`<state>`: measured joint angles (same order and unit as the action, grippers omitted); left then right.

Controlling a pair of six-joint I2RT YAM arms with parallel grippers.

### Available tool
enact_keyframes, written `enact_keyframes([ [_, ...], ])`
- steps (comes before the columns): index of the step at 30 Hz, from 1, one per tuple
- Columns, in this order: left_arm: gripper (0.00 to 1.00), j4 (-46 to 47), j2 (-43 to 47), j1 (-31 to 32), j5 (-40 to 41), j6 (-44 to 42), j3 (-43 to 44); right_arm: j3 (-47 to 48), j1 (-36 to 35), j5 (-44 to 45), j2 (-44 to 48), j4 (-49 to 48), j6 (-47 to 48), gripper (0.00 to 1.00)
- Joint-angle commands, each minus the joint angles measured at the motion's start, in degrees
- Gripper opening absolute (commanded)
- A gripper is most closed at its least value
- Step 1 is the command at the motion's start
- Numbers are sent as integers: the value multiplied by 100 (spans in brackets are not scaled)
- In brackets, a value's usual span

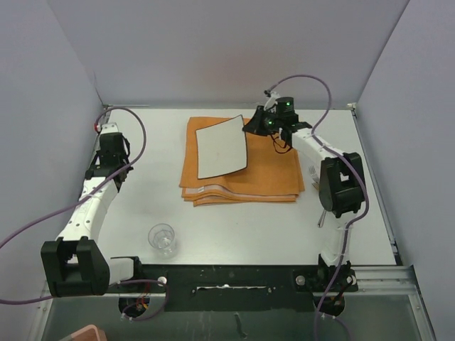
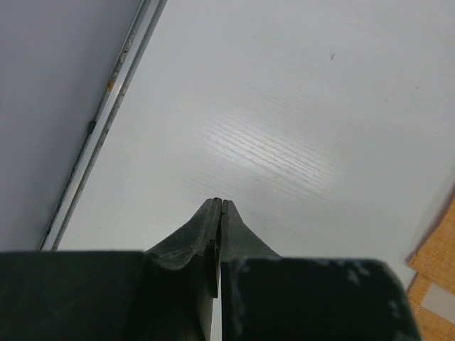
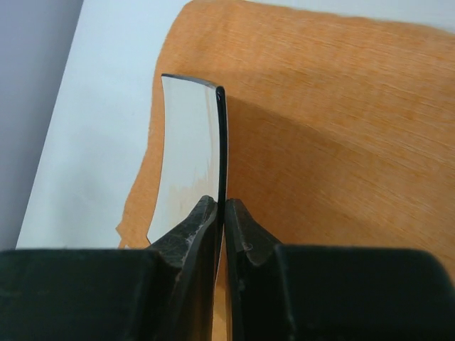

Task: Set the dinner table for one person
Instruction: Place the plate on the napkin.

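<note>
Orange cloth marks the centre of the overhead view: a folded placemat [image 1: 270, 174] lies on the far half of the pale grey table [image 1: 234, 234], which spreads from my two bases to the back wall. A square white plate [image 1: 222, 147] is held tilted up over the left part of the placemat, turned slightly askew. My right claw [image 1: 254, 125] meets the plate at its far right corner, with my right arm crossing the placemat's far right corner. My left claw [image 1: 108, 133] is near the table's far left corner, well apart from the placemat. A clear glass [image 1: 162, 239] stands upright on bare table near my left base, well apart from both claws. Left wrist view: my left claw is fully closed, its two fingers pressed together with nothing between them. Bare table lies below, its thin metal edge [image 2: 106, 121] running along the left, and a corner of the placemat shows at the lower right. Right wrist view: my right claw is clamped on the rim of the plate, one finger on each face. The plate is seen nearly edge-on, glossy white face to the left, a dark line along the rim. Placemat fills the right and top of this view, and bare table shows at the left. The gripped corner is raised off the cloth.
</note>
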<state>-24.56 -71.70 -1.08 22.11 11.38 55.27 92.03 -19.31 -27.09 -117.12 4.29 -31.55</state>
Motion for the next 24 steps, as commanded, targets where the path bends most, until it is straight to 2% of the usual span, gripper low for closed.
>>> enact_keyframes([
  [1, 0, 371, -24, 77, 106, -78, 51, -368, 510, 22, 832, -479, 261, 0],
  [6, 0, 381, -21, 99, 116, -88, 46, -853, 597, 514, 830, 8, 749, 0],
  [10, 0, 366, 33, 123, 150, -121, 38, -1454, 609, 901, 751, -78, 761, 0],
  [15, 0, 359, 132, 248, 92, -230, 95, -1348, 503, 1185, 463, 291, 804, 0],
  [16, 0, 382, 173, 272, -180, -286, 122, -1228, 467, 1271, 398, 413, 849, 0],
  [18, 0, 552, 215, 282, -1291, -419, 191, -984, 432, 1337, 284, 678, 878, 0],
  [22, 0, 883, -35, 327, -2972, -144, 395, -674, 393, 838, 291, 738, 694, 0],
  [23, 0, 1074, -128, 332, -3376, -40, 416, -628, 350, 758, 321, 758, 661, 10],
  [24, 0, 1285, -257, 341, -3825, 89, 437, -603, 299, 655, 374, 759, 659, 27],
])
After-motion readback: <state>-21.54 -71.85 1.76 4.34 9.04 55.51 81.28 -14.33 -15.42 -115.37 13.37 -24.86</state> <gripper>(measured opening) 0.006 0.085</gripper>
